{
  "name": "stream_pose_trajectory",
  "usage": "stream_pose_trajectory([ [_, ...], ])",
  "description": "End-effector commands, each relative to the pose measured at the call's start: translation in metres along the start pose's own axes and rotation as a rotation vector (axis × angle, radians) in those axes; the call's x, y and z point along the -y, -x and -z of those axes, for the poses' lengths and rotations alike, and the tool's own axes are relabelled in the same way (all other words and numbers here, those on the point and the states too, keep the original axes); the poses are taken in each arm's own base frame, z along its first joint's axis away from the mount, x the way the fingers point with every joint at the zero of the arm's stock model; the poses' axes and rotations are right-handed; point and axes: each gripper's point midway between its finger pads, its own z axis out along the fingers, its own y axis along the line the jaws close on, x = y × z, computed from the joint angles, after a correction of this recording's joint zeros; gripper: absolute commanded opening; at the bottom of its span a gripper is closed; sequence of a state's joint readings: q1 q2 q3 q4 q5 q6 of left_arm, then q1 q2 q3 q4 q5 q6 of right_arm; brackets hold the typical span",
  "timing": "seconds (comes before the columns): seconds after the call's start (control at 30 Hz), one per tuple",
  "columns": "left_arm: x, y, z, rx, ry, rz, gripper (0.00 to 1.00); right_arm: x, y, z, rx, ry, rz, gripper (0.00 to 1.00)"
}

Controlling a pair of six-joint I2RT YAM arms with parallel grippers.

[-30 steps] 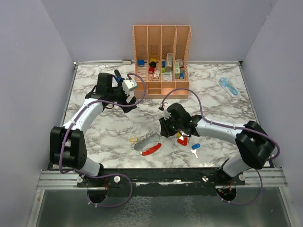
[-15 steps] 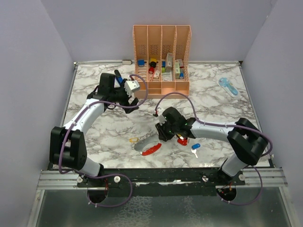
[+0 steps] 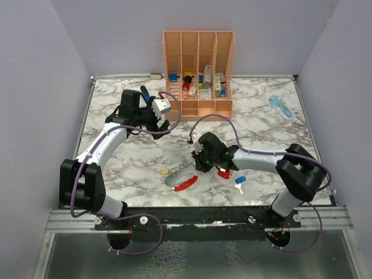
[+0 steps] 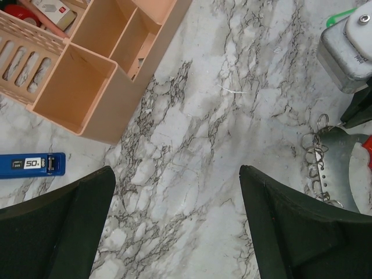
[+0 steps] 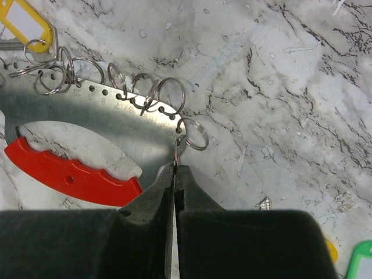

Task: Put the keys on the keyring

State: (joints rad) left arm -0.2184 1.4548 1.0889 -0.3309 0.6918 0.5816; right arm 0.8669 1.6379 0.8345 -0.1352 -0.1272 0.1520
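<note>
A silvery crescent plate point(image 5: 93, 110) with a red grip point(image 5: 70, 174) lies on the marble and carries several split keyrings along its holed edge. My right gripper point(image 5: 175, 170) is shut on the end keyring point(image 5: 183, 145), which is seen edge-on and linked to another ring point(image 5: 197, 135). A yellow-tagged key point(image 5: 20, 17) hangs on the rings at the far end. In the top view the right gripper point(image 3: 198, 163) is at the plate point(image 3: 174, 179); red point(image 3: 225, 174), blue point(image 3: 240, 179) and white point(image 3: 239, 186) keys lie right of it. My left gripper point(image 4: 177, 232) is open and empty above bare marble.
The orange slotted rack point(image 3: 199, 72) stands at the back with small items in it. A dark-blue pen-shaped tool point(image 4: 32, 164) lies left of it. A pale-blue gadget point(image 3: 280, 106) lies at the back right. A green tag point(image 5: 361, 258) lies near my right gripper.
My right gripper has come down slightly at the plate's ring end. The left arm has stayed in place.
</note>
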Motion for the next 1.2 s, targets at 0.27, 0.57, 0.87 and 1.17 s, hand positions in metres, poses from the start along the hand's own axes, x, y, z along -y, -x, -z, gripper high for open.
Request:
stream_pose_trajectory([
  [0.27,0.064,0.034,0.009,0.122,-0.282,-0.05,0.88,-0.014,0.057,0.055,0.262,0.026,0.098,0.01],
  [0.57,0.103,0.054,0.006,0.181,-0.411,-0.043,0.84,-0.037,0.092,0.099,0.432,0.118,0.18,0.01],
  [0.87,0.132,0.067,0.018,0.229,-0.539,-0.148,0.83,-0.058,0.102,0.117,0.41,0.221,0.234,0.01],
  [1.17,0.144,0.059,0.015,0.185,-0.567,-0.211,0.71,-0.069,0.102,0.123,0.353,0.281,0.255,0.01],
])
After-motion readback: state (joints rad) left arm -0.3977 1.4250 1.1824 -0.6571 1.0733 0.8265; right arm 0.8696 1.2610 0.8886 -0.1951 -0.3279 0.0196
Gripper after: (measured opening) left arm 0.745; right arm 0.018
